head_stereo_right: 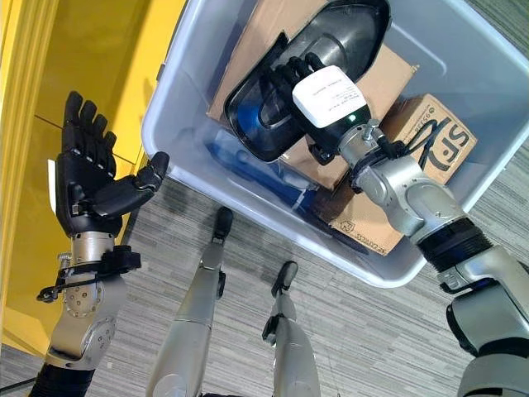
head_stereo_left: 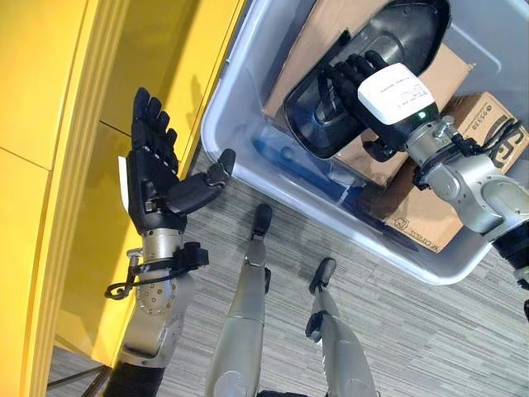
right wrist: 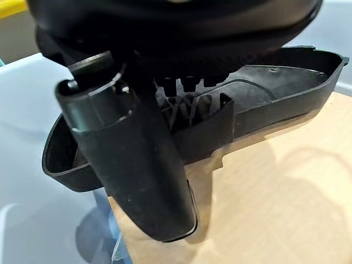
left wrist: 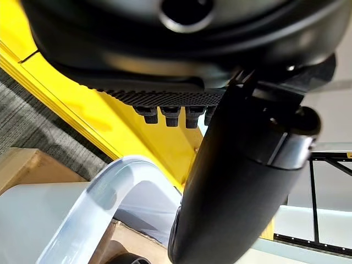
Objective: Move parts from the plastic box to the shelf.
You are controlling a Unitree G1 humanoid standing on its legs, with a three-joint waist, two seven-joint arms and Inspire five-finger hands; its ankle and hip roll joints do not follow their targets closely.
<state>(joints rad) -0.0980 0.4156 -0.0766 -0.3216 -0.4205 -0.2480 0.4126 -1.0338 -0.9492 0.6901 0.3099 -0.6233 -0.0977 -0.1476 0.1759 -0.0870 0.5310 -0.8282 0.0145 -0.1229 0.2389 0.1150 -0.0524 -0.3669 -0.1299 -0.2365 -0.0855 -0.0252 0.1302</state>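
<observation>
- Now, the black part [head_stereo_left: 364,74], a shallow shell-shaped piece, lies tilted in the box [head_stereo_left: 248,141] atop a cardboard carton [head_stereo_right: 248,58].
- Right hand [head_stereo_right: 310,78] is down in the part's hollow, fingers open over its inner ribs and thumb [right wrist: 132,165] out past the rim on the carton side — it's about to clasp the part.
- Second carton [head_stereo_right: 430,136] sits beside the right wrist, and something blue [head_stereo_right: 248,169] shows low in the box.
- Left hand [head_stereo_left: 157,178] is outside the box, just beside its rim, palm raised, fingers straight and spread, holding nothing.
- Yellow shelf [head_stereo_left: 50,124] stands just behind the left hand.
</observation>
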